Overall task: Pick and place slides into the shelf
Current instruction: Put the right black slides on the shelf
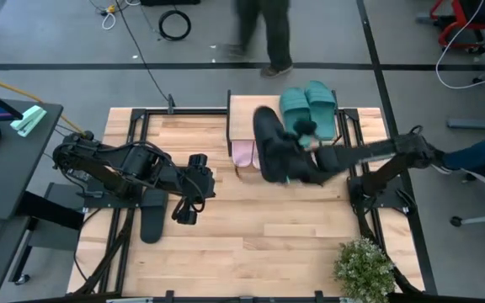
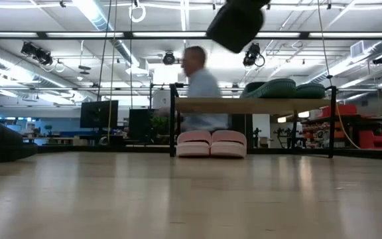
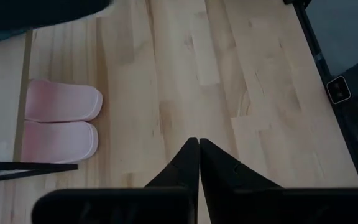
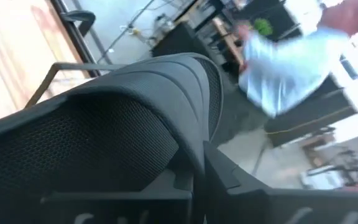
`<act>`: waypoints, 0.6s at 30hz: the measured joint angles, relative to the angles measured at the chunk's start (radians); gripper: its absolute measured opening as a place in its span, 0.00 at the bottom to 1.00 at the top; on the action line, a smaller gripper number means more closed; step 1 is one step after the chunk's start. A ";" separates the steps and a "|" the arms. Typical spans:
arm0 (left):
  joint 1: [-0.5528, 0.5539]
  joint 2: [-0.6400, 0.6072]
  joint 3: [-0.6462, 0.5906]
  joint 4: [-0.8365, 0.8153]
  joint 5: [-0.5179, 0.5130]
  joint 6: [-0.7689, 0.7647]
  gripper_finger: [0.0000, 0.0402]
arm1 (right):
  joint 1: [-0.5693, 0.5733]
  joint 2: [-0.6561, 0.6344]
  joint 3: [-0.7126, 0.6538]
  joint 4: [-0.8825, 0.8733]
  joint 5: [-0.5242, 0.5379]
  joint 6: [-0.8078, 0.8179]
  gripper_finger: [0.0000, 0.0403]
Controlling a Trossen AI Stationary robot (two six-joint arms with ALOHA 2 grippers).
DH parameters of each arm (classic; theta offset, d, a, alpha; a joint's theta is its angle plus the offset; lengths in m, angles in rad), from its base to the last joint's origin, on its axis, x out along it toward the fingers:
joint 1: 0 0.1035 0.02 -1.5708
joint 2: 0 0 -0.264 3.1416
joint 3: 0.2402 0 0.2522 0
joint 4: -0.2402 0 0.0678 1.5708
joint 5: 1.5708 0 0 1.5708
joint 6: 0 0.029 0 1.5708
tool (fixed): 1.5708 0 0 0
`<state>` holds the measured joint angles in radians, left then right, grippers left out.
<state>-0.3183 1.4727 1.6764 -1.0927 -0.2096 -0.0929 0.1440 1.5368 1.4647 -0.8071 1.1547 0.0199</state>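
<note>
A black slide (image 1: 269, 143) hangs in the air over the shelf's left part, with my right gripper (image 1: 307, 171) shut on it; it shows high up in the low view (image 2: 237, 23) and fills the right wrist view (image 4: 117, 124). Two teal slides (image 1: 308, 108) lie on the shelf's plank top (image 2: 251, 105). Under it two pink slides (image 2: 211, 143) stand soles down on the table. Another black slide (image 1: 152, 223) lies on the table at the left. Just right of it my left gripper (image 1: 183, 212) hovers shut and empty above the table (image 3: 199, 149). My right gripper pinches the black slide between its two fingers (image 4: 222, 177) at its rim beside the ribbed strap (image 4: 188, 134); the fingers themselves hide the exact spot. They come from the table's right, nearly level. The slide is lifted clear, tilted, well above the shelf top.
A potted plant (image 1: 363, 268) stands at the table's near right corner. Black frame rails (image 1: 129, 135) run along both table sides. A person (image 1: 268, 34) walks on the floor beyond the far edge. Bare wood (image 1: 259, 236) lies between the arms toward the near edge.
</note>
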 joint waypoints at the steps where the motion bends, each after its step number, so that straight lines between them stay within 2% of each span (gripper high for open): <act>1: 0.000 0.000 0.000 0.000 0.000 0.000 0.03 | -0.050 0.000 0.000 0.066 -0.056 -0.065 0.02; 5: 0.000 0.000 -0.001 0.000 0.000 0.000 0.01 | -0.232 0.017 0.000 0.265 -0.252 -0.223 0.02; 9: 0.000 0.000 -0.001 -0.007 0.000 0.001 0.03 | -0.356 0.039 0.000 0.295 -0.306 -0.258 0.02; 11: 0.000 0.000 -0.001 -0.007 0.000 0.002 0.05 | -0.398 0.057 0.000 0.286 -0.367 -0.259 0.02; 14: 0.000 0.000 -0.001 -0.008 0.000 0.027 0.06 | -0.440 0.101 0.000 0.280 -0.416 -0.260 0.02; 18: 0.000 0.000 -0.001 -0.008 0.000 0.053 0.05 | -0.478 0.160 0.000 0.282 -0.424 -0.265 0.02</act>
<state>-0.3183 1.4727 1.6756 -1.1007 -0.2095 -0.0399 -0.3337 1.6964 1.4651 -0.5250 0.7303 -0.2446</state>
